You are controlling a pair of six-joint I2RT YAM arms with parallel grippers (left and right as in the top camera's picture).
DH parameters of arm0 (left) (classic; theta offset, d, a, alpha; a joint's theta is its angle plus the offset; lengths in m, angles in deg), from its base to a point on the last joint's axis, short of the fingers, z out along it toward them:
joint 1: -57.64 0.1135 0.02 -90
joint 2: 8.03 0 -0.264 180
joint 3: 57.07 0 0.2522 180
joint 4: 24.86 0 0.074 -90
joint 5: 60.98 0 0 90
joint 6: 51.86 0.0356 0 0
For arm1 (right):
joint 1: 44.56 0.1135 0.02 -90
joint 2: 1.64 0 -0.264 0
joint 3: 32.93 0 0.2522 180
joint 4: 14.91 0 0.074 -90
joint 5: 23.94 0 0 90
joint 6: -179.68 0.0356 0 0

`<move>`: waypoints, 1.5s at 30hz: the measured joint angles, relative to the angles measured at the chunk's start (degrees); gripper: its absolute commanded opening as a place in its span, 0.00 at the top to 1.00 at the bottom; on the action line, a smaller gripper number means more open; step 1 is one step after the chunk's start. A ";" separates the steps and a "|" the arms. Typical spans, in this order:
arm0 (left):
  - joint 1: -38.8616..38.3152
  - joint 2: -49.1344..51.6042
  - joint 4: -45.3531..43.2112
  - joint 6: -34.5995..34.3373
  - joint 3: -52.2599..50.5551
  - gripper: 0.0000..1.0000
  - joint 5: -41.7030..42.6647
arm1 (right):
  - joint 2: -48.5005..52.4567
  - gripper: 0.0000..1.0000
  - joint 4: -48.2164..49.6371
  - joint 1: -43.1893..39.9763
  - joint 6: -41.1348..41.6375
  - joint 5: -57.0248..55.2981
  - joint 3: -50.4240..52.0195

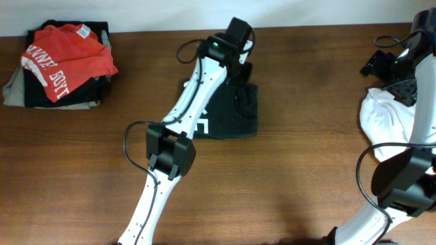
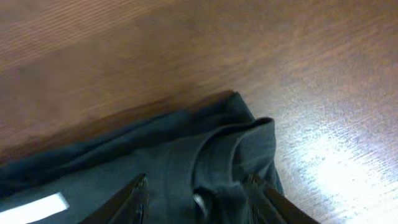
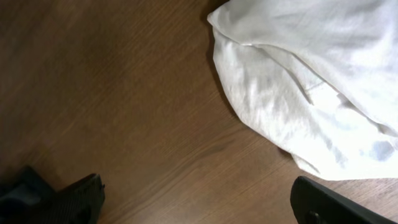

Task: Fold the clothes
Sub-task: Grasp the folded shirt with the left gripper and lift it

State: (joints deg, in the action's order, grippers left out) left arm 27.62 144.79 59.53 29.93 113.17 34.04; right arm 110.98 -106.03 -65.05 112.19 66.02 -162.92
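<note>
The dark T-shirt (image 1: 231, 112) lay folded into a compact block at the middle of the wooden tabletop (image 1: 306, 184), toward its far edge. A fragment of white block lettering (image 1: 202, 125) showed at the shirt's near left corner (too little of it to read). In the left wrist view the same lettering appeared as one white bar (image 2: 37, 208) on the cloth.

The left claw (image 2: 199, 200) hovered over the far edge of the shirt with its fingers (image 2: 134, 200) spread apart, released, and a bunched fold of dark fabric lay between them.

The right claw (image 3: 199, 208) stood open too, its fingers wide apart above bare wood just beside a crumpled white garment (image 3: 311, 81) at the right side of the tabletop.

At the far left corner a red T-shirt (image 1: 65, 58) lay on top of a stack of folded clothes (image 1: 17, 92). Its white arched lettering (image 1: 48, 68) lay turned sideways to the camera and could not be read with certainty. A small white neck label (image 1: 83, 30) was too small to make out.
</note>
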 measured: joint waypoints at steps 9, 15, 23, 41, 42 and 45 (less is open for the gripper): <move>-2.97 0.00 -8.20 -3.65 -8.96 0.50 6.03 | 0.00 0.01 0.00 0.00 0.02 0.00 0.00; -4.72 1.62 -10.51 -3.63 -8.96 0.50 8.70 | 0.00 0.01 -0.02 0.00 -0.02 0.00 0.00; -10.78 0.68 5.49 5.29 11.32 0.15 14.71 | 0.00 0.01 0.00 0.00 0.00 0.00 0.00; 26.56 -7.82 24.28 9.77 -7.19 0.01 13.90 | 0.00 0.01 0.02 0.00 0.02 0.02 0.00; 26.45 -7.87 22.27 10.45 -11.02 0.01 14.53 | 0.00 0.01 0.00 0.00 0.00 0.02 0.00; 26.34 -7.74 16.94 12.92 -19.93 0.01 16.94 | 0.00 0.01 -0.02 0.00 0.04 0.00 0.00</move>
State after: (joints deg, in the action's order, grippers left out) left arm 53.96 137.05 76.47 42.85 93.24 50.98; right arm 110.98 -106.05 -65.05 112.23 66.02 -162.92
